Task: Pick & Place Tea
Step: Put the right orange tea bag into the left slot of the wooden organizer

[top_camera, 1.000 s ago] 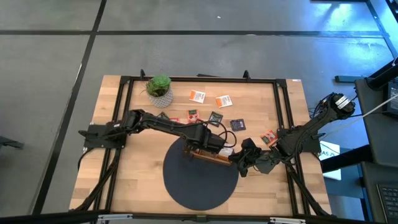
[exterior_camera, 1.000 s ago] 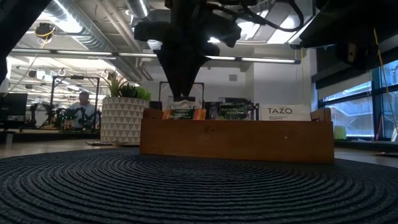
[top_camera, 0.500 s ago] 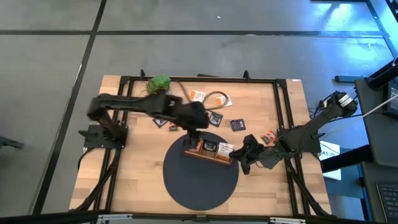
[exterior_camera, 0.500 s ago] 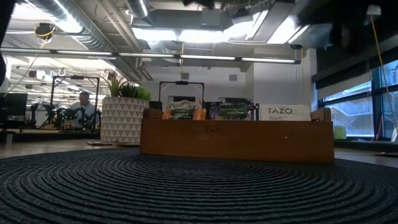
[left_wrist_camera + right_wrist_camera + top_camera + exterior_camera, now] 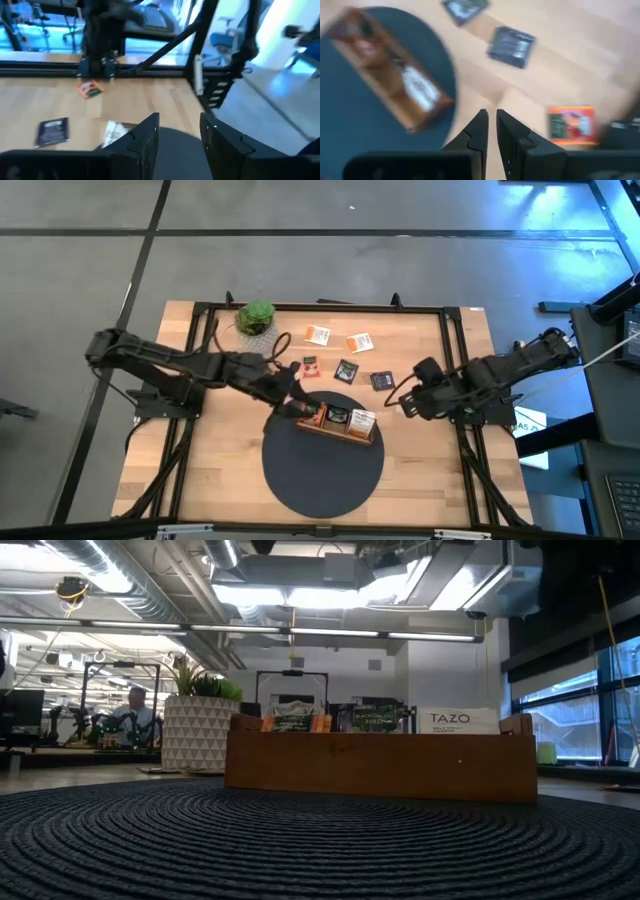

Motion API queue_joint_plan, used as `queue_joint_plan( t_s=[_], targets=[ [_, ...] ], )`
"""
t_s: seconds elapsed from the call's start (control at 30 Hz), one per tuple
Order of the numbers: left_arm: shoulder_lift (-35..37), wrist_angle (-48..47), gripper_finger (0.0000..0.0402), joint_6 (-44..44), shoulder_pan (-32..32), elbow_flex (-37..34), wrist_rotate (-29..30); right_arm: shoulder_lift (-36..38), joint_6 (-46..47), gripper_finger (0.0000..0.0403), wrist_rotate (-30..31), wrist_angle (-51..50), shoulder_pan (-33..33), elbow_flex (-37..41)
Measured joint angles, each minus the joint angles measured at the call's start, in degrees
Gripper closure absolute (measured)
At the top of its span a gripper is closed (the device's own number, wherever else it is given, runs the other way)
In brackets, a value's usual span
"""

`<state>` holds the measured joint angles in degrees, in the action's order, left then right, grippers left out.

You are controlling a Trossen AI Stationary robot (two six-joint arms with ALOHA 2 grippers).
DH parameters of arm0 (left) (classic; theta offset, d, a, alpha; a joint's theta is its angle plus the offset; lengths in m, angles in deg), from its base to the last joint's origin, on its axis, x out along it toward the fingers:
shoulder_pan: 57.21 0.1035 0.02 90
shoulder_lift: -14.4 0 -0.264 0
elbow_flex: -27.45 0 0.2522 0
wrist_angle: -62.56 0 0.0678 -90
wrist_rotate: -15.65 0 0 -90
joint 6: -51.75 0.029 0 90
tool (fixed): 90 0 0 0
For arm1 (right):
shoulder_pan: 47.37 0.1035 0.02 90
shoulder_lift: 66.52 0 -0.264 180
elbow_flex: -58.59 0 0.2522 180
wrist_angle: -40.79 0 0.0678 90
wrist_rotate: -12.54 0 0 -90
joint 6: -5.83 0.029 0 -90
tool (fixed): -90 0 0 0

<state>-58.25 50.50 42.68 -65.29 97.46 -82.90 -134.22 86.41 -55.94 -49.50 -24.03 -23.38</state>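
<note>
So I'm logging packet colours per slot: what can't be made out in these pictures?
- Low view: the tray's front wall hides the lower part of every packet; only top edges show.
- High view: packets in the tray are too small to read.
- Right wrist view: motion blur smears the tray and the orange packet.
- Left wrist view: the left gripper covers the tray.

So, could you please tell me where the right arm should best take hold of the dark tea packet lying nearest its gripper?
The dark packet lies flat on the table with bare wood all round it, so it offers no raised side. The right gripper would probably do best coming straight down from above, with its fingers opened across two opposite edges and pinching inward.
</note>
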Motion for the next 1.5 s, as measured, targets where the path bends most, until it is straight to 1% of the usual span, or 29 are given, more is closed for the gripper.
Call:
queue_joint_plan(
  t_s=[0.07,0.2,0.33,0.4,0.57,0.7,0.8,0.9,1.03,1.13,1.2,1.33,1.43,1.5],
  targets=[
    [0.9,2.2,0.0264,-1.3,-0.6,-2.3,0.0,0.0,0.0,0.0361,0.7,-1.4,-0.4,0.7],
    [1.0,3.2,0.0262,-2.3,-1.6,-4.0,0.2,-0.1,0.1,0.0361,1.4,2.0,-0.5,3.1],
    [0.6,2.9,0.0261,-2.4,-2.2,-4.3,1.2,-0.5,6.0,0.0361,1.6,0.9,-1.2,5.3],
    [0.6,3.4,0.0261,-2.4,-2.4,-4.3,1.4,-0.5,6.2,0.0361,1.5,1.6,-1.6,7.0],
    [0.6,3.3,0.0262,-2.3,-2.3,-4.3,1.4,-0.5,6.4,0.0361,-2.1,5.5,-1.8,10.3],
    [0.6,3.3,0.0261,-1.7,-2.3,-4.3,1.5,-0.5,6.3,0.0356,-2.5,7.5,-1.8,12.5],
    [0.6,3.3,0.0263,-0.2,-2.3,-4.3,1.5,-0.5,6.9,0.0332,-4.6,7.9,-2.0,13.4],
    [0.6,3.3,0.0265,0.8,-2.3,-4.3,1.7,-0.5,9.0,0.0293,-4.7,7.5,-2.1,14.3],
    [0.6,3.3,0.0264,0.9,-2.3,-4.3,4.9,-0.5,10.7,0.0238,-3.6,7.5,-2.1,16.1],
    [0.6,3.2,0.0262,0.9,-2.3,-4.3,7.0,-0.5,9.4,0.0210,-4.6,10.1,-2.1,17.4],
    [0.6,3.3,0.0261,0.9,-2.3,-4.3,8.4,-0.5,11.3,0.0201,-5.1,9.7,-2.1,18.5],
    [0.6,3.2,0.0262,0.9,-2.3,-4.3,10.5,-0.5,19.6,0.0197,-6.4,9.5,-3.1,22.5],
    [0.6,3.2,0.0264,0.9,-2.3,-4.3,11.0,-0.5,21.0,0.0197,-9.5,10.5,-3.8,26.4],
    [0.6,3.2,0.0265,0.9,-2.3,-4.3,11.0,-0.5,21.4,0.0200,-9.9,11.8,-4.0,29.1]
  ],
)
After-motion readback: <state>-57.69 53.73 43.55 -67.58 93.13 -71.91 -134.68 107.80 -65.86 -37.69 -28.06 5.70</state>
